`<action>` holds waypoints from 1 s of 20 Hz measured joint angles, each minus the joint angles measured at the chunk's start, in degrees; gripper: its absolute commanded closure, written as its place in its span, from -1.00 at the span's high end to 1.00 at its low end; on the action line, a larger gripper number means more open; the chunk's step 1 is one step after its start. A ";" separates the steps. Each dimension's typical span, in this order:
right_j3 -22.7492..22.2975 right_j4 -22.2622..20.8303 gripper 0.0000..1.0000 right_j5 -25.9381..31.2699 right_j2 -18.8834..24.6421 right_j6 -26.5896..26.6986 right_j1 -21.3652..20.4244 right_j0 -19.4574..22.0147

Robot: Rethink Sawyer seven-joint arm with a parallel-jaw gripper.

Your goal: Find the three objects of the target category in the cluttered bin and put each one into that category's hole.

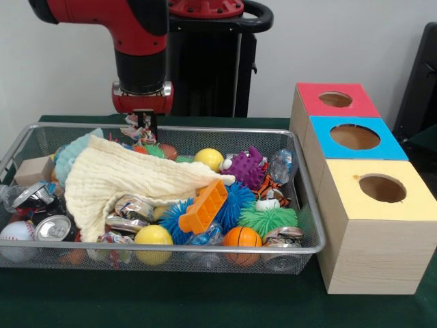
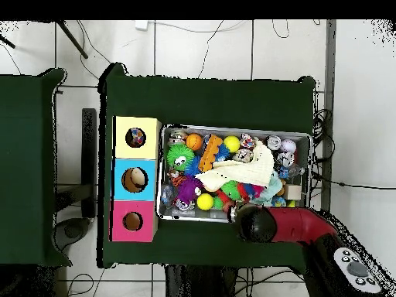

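Note:
The wire mesh bin (image 1: pixel 205 251) sits on the green table, full of toys; it also shows in the overhead view (image 2: pixel 305 139). My gripper (image 1: pixel 145 125) hangs over the bin's far rim and is shut on a small knotted cloth bundle (image 1: pixel 136 130) with red, blue and white patches, held just above the clutter. The yellow-topped box (image 1: pixel 355 205) stands nearest the camera at the right, its round hole (image 1: pixel 382 188) open. In the overhead view something patterned shows inside that hole (image 2: pixel 135 138). There the arm's head (image 2: pixel 259 223) hides the gripper. Another bundle shows in the bin.
A large cream cloth (image 1: pixel 123 181) covers the bin's left half. Spiky balls (image 1: pixel 270 219), yellow balls (image 1: pixel 153 236), crushed cans (image 1: pixel 54 227), an orange block (image 1: pixel 203 206) and a small basketball (image 1: pixel 242 238) fill the rest. The blue-topped box (image 1: pixel 355 138) and red-topped box (image 1: pixel 334 100) stand behind the yellow one.

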State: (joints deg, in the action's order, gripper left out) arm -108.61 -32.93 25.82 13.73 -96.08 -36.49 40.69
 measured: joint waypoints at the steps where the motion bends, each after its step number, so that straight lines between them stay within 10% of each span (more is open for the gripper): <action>1: -0.22 1.02 -1.00 0.84 0.30 0.00 -0.95 0.00; 20: 2.20 15.18 -1.00 18.86 4.10 0.00 -13.19 -4.16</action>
State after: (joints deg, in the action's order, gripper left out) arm -106.41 -17.74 44.68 17.83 -96.08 -49.68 36.53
